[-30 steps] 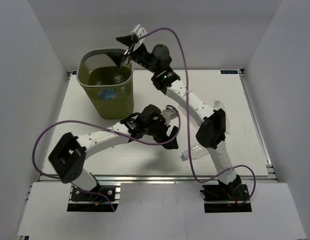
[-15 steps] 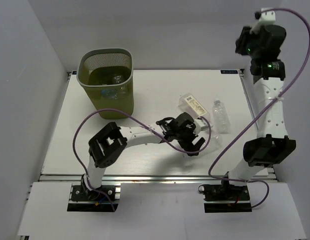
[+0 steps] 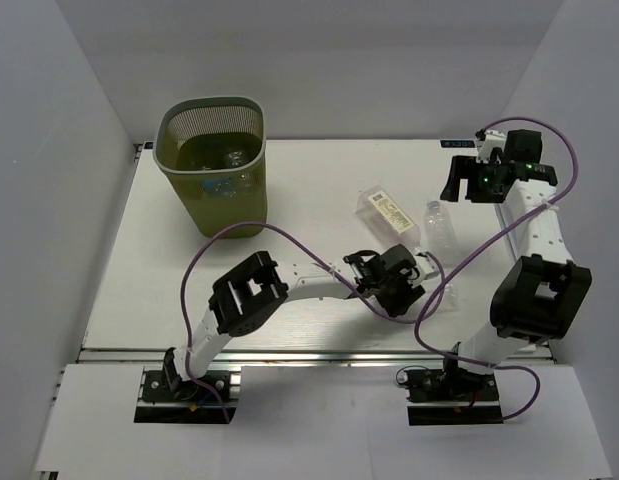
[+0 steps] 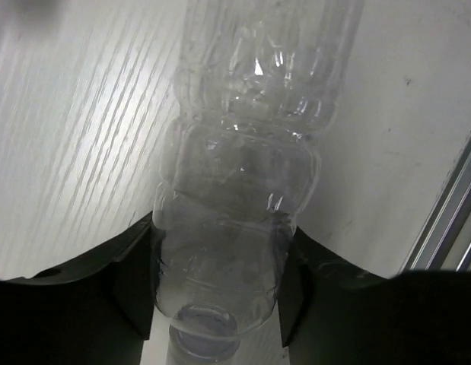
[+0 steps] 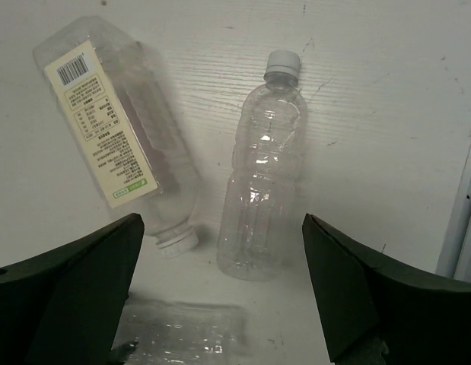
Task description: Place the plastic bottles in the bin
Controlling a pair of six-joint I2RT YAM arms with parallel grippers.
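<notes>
At the far left corner of the white desk (image 3: 309,190) we see an olive-green plastic wastebasket with mesh sides (image 3: 211,205). It stands upright, with a few clear plastic bottles (image 3: 232,157) lying at its bottom. The left arm stretches from its base along the near edge toward the right half of the desk. The left gripper (image 3: 401,284) sits low, close to the near edge. In the wrist view its two black fingers (image 4: 132,281) press against both sides of a bare, crinkly clear plastic bottle (image 4: 246,144), which lies on the desk pointing away from the gripper. Beyond it, toward the far edge, a squarish clear bottle with a cream-white label (image 5: 117,137) lies on its side. Just to its right, not touching it, a round bare clear bottle with a white cap (image 5: 264,198) lies flat. Near the far right corner the right gripper (image 3: 467,180) hangs above the desk, with its fingers spread wide and holding nothing.
</notes>
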